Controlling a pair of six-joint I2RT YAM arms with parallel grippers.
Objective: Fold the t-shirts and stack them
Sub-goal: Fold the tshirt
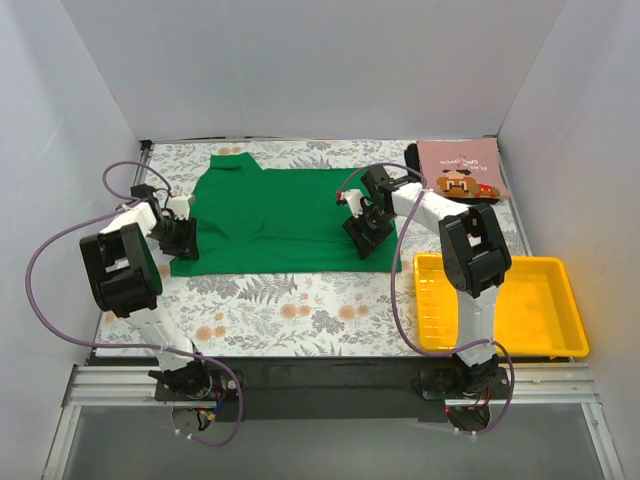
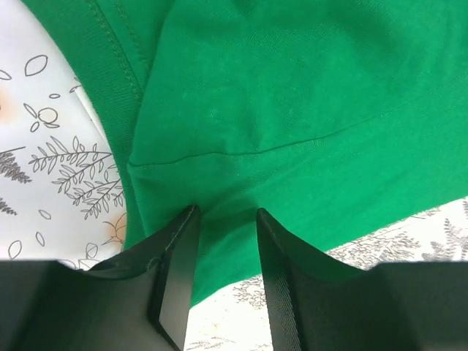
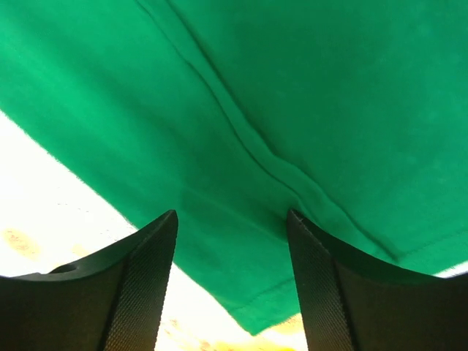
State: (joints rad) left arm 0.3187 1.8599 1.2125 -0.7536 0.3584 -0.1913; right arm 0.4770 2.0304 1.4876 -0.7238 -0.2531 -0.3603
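The bright green t-shirt (image 1: 280,215) lies spread flat on the leaf-print table. My left gripper (image 1: 183,238) is open over its near left corner. In the left wrist view the gripper (image 2: 227,216) has green cloth (image 2: 292,110) under the gap, with nothing pinched. My right gripper (image 1: 365,235) is open wide over the shirt's near right corner. In the right wrist view the gripper (image 3: 232,216) sits above the hem and a seam (image 3: 248,146). The pink printed t-shirt (image 1: 460,170) lies folded at the back right. A black one (image 1: 412,158) shows at its left edge.
A yellow plastic tray (image 1: 545,340) stands at the near right, close to the right arm's base. White walls close in the table on the left, back and right. The bare leaf-print table surface (image 1: 300,305) shows in front of the green shirt.
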